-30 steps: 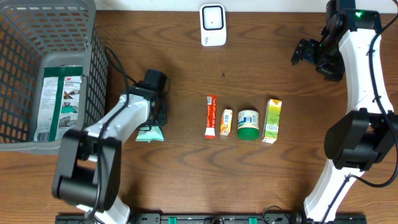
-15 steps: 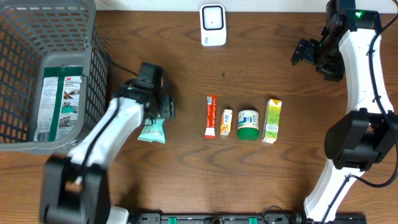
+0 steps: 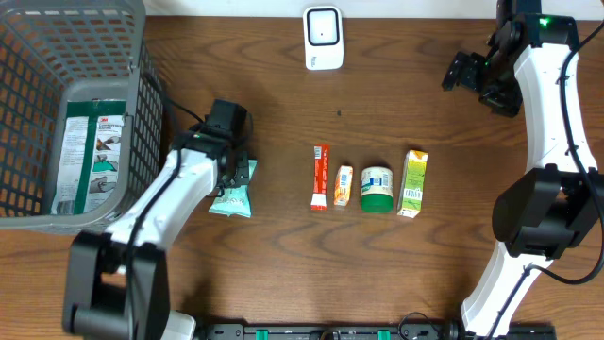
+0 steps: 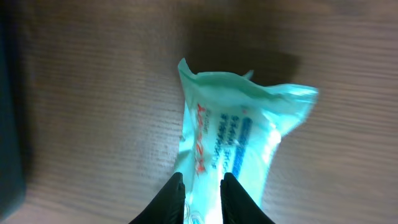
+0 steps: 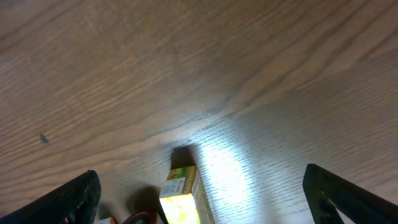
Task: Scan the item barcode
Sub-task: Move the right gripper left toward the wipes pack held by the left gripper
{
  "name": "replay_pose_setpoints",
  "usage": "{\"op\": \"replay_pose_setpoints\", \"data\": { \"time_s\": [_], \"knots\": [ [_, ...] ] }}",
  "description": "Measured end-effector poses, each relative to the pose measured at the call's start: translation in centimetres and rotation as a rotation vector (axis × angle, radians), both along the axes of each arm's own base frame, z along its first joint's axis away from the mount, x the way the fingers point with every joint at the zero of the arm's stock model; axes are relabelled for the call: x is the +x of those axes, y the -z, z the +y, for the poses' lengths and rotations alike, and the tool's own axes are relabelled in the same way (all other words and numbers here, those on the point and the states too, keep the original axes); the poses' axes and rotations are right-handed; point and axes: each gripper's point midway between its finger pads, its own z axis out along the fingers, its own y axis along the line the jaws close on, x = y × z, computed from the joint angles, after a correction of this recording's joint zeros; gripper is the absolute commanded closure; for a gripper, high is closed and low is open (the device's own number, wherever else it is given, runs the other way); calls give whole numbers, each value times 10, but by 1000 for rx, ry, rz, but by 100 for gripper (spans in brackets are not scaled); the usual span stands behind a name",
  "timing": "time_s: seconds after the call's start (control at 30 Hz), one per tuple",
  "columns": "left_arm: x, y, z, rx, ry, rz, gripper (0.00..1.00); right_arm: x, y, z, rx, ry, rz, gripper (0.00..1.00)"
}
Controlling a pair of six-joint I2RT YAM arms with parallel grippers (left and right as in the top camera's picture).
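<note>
Left gripper (image 3: 238, 173): raised a little above the table, dark fingers (image 4: 173, 198) drawn close together above the pouch, not holding it, teal film showing between them in the wrist view.
Right gripper (image 3: 475, 80): raised at the far right, jaws wide apart, holding nothing; carton below it in the wrist view.
Pouch (image 3: 232, 199): teal, lying flat on the table (image 3: 283, 274), left of centre, just right of the left forearm.
Pouch axis: long axis roughly far to near, leaning slightly left toward the near side; narrow end far, under the gripper; wider crimped end near, free of the fingers.
Pouch face: printed side up, blue and red lettering running along the length; too blurred to read, barcode not made out.
Scanner (image 3: 323, 38): white, at the far edge near the middle, far and right of the pouch, well apart from it.
Basket (image 3: 142, 113): grey mesh, far left, just beside the left arm; green-and-white pack (image 3: 90, 156) lying inside.
Row right of the pouch: red sachet (image 3: 320, 176), orange packet (image 3: 343, 186), green tub (image 3: 377, 188), carton (image 3: 412, 183), side by side, apart from the pouch, near of the scanner.
</note>
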Motion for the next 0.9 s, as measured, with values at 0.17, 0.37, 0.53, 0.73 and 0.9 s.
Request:
{"op": "replay_pose_setpoints", "data": {
  "time_s": [0.17, 0.37, 0.53, 0.73, 0.9],
  "knots": [
    [2, 31, 1, 27, -2, 62, 78, -3, -1, 20, 107, -53, 6, 8],
    [7, 39, 0, 30, 0, 67, 78, -11, -14, 81, 362, -302, -23, 7],
    [8, 39, 2, 9, -16, 71, 79, -25, -23, 149, 472, -500, -26, 8],
    [13, 36, 18, -100, -96, 76, 79, -45, -17, 236, 515, -711, -31, 1],
    [12, 33, 39, -145, -168, 79, 78, -62, -17, 287, 521, -843, -55, 1]
  ]
}}
